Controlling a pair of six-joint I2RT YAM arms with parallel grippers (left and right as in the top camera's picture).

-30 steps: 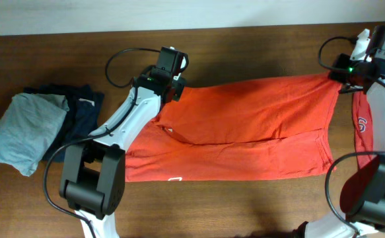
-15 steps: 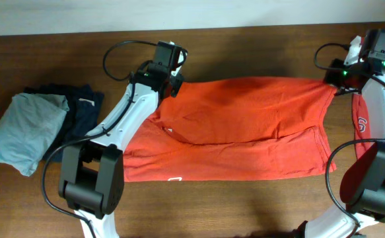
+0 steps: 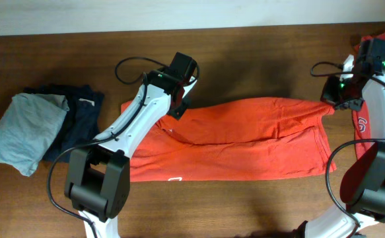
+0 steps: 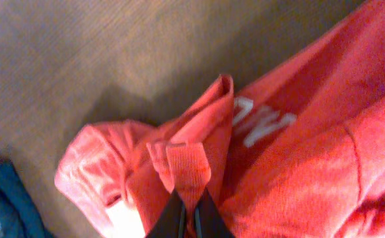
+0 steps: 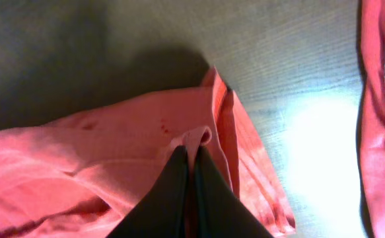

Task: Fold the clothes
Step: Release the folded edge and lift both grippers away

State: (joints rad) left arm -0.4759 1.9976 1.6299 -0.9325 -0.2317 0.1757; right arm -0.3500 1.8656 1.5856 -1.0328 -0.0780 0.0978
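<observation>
An orange-red T-shirt (image 3: pixel 245 139) lies spread across the middle of the table, its far edge lifted into a fold. My left gripper (image 3: pixel 177 106) is shut on the shirt's left far corner; the left wrist view shows the ribbed red cloth (image 4: pixel 189 168) pinched between the jaws (image 4: pixel 189 198), with white print beside it. My right gripper (image 3: pixel 329 102) is shut on the right far corner; the right wrist view shows a red fold (image 5: pixel 199 139) between the jaws (image 5: pixel 192 155). A second orange-red garment (image 3: pixel 362 125) with white print lies at the far right.
A light-grey folded garment (image 3: pixel 24 129) lies on a dark navy folded garment (image 3: pixel 80 116) at the left. The table's far edge meets a white wall (image 3: pixel 179 13). My arms' bases stand at the near edge.
Both grippers moved toward the near edge, drawing the shirt's far edge over the rest. The visible shirt area has narrowed.
</observation>
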